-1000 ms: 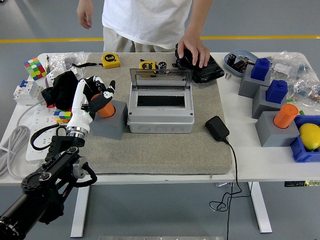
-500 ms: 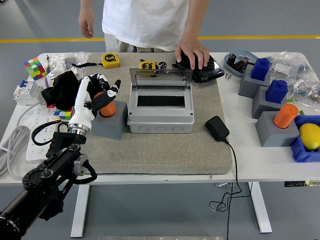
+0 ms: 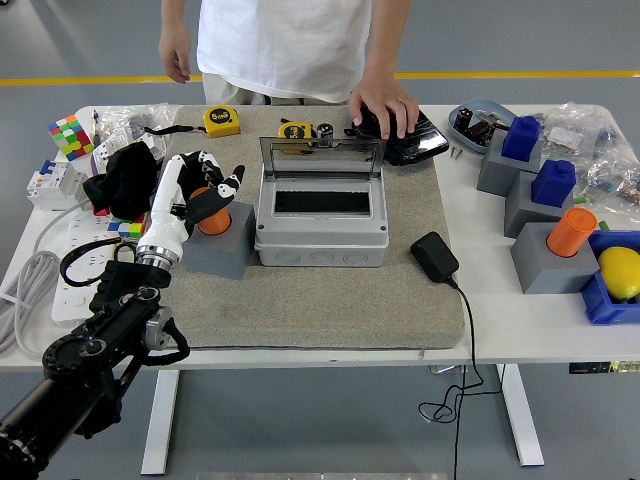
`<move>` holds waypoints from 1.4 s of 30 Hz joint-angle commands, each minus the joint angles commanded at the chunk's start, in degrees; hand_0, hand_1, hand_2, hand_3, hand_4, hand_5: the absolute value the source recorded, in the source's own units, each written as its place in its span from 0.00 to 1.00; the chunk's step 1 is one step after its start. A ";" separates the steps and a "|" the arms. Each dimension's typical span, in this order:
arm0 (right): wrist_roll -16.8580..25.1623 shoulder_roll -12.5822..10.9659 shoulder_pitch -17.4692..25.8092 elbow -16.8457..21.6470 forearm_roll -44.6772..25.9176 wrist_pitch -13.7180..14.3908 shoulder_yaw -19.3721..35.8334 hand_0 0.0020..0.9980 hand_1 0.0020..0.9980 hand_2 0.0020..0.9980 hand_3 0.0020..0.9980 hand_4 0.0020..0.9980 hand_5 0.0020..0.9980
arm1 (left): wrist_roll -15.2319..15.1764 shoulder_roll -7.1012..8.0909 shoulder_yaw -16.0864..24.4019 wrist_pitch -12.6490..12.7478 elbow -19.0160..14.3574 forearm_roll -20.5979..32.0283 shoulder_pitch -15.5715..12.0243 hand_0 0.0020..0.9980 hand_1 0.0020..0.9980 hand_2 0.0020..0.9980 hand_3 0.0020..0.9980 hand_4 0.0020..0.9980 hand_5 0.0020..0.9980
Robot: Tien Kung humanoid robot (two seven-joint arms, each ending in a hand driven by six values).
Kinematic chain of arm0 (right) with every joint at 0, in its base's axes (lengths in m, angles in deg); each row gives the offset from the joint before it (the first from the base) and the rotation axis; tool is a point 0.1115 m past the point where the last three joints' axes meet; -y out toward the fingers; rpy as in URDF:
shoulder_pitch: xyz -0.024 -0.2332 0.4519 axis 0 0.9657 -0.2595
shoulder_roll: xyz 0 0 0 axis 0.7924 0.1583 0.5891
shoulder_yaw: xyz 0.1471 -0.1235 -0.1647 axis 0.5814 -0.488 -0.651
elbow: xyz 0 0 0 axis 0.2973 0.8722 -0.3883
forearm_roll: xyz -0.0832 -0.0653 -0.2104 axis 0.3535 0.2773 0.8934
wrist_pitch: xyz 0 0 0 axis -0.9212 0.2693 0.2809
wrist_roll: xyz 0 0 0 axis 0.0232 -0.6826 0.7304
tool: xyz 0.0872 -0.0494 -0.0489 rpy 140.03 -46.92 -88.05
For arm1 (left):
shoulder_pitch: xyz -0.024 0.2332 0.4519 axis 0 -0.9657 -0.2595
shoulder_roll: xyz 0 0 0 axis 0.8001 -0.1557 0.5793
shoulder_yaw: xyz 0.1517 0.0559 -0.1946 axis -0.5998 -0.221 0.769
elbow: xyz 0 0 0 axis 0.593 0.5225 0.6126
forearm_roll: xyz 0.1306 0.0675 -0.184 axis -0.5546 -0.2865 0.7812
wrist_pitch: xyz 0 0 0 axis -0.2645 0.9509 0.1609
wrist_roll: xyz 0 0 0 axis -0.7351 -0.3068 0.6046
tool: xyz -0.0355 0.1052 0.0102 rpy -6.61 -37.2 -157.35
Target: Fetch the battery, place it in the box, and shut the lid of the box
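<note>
An orange cylinder, the battery, stands upright in a grey block on the left of the felt mat. My left hand is around its upper part, fingers curled and partly hiding it, holding nothing. To the right of the block sits the grey box with a dark opening in its top. Its clear lid stands raised at the back. My right arm does not show.
A person stands at the far side, one hand pressing on a black case. A black adapter with its cable lies right of the box. Grey blocks with blue and orange pieces crowd the right; power strips and cables the left.
My left hand has shifted slightly up and to the right at the orange battery. The person's hand has stayed on the black case.
</note>
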 joint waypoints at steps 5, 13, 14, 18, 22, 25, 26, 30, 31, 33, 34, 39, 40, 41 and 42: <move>0.03 0.02 -0.04 0.04 0.12 0.01 0.09 0.56 0.59 0.58 0.54 0.92 0.49 | 0.87 -0.09 0.05 0.00 0.21 -0.45 0.31 0.06 0.07 0.15 0.20 0.76 0.00; -0.04 0.02 0.03 -0.04 -0.11 -0.05 -0.18 0.56 0.59 0.58 0.54 0.92 0.49 | 1.37 -0.27 -0.05 -0.81 0.57 0.24 0.42 0.30 0.40 0.37 0.44 1.00 0.02; -0.03 0.02 0.02 -0.02 -0.07 -0.05 -0.17 0.56 0.59 0.58 0.54 0.92 0.49 | 1.06 -0.25 -0.10 -0.63 0.62 0.49 0.43 0.30 0.40 0.37 0.44 1.00 0.02; 0.00 0.07 -0.02 0.02 0.07 -0.04 -0.05 0.56 0.59 0.58 0.54 0.92 0.49 | 0.62 -0.19 0.02 -0.28 0.70 0.86 0.39 0.30 0.40 0.37 0.44 1.00 0.02; 0.01 0.12 0.00 0.02 0.10 -0.02 -0.09 0.56 0.59 0.58 0.54 0.92 0.49 | 0.34 -0.19 0.10 -0.17 0.73 1.09 0.33 0.31 0.42 0.38 0.48 1.00 0.04; 0.02 0.15 0.00 0.03 0.13 -0.01 -0.09 0.56 0.59 0.58 0.54 0.92 0.49 | 0.07 -0.22 0.17 -0.16 0.72 1.34 0.36 0.34 0.44 0.40 0.49 1.00 0.06; 0.02 0.15 0.00 0.04 0.14 -0.01 -0.09 0.56 0.59 0.58 0.54 0.92 0.49 | 0.04 -0.21 0.21 -0.18 0.69 1.39 0.38 0.34 0.44 0.40 0.49 1.00 0.06; 0.04 0.14 0.00 0.05 0.20 -0.02 -0.04 0.56 0.59 0.58 0.54 0.92 0.49 | 0.06 -0.11 0.32 -0.31 0.63 1.30 0.31 0.34 0.44 0.40 0.49 1.00 0.06; 0.04 0.14 0.00 0.05 0.19 -0.03 -0.04 0.55 0.59 0.58 0.54 0.92 0.49 | 0.09 -0.06 0.32 -0.40 0.63 1.22 0.26 0.45 0.50 0.44 0.51 1.00 0.06; 0.03 0.14 0.04 0.04 0.15 -0.06 -0.12 0.55 0.59 0.58 0.54 0.92 0.49 | 0.15 0.06 0.25 -0.69 0.63 1.05 0.11 0.45 0.50 0.44 0.51 1.00 0.06; 0.03 0.13 0.03 0.03 0.13 -0.07 -0.16 0.55 0.59 0.58 0.54 0.92 0.49 | 0.15 0.10 0.24 -0.79 0.65 1.02 0.06 0.45 0.50 0.44 0.51 1.00 0.06; 0.04 0.12 0.02 0.02 0.11 -0.13 -0.12 0.55 0.59 0.58 0.54 0.92 0.49 | 0.01 0.22 -0.18 -1.28 0.81 1.05 -0.33 0.53 0.51 0.44 0.50 1.00 0.06; 0.04 0.12 -0.01 0.01 0.10 -0.12 -0.13 0.55 0.59 0.58 0.54 0.92 0.49 | -0.05 0.24 -0.26 -1.32 0.78 1.07 -0.41 0.53 0.51 0.44 0.50 1.00 0.06; 0.05 0.11 -0.03 0.02 0.09 -0.11 -0.15 0.55 0.59 0.58 0.54 0.92 0.49 | -0.17 0.27 -0.38 -1.36 0.81 1.13 -0.50 0.53 0.51 0.44 0.50 1.00 0.06; 0.06 0.10 -0.06 0.03 0.12 -0.11 -0.17 0.55 0.59 0.58 0.54 0.92 0.49 | -0.31 0.28 -0.49 -1.39 0.88 1.20 -0.54 0.53 0.51 0.44 0.50 1.00 0.06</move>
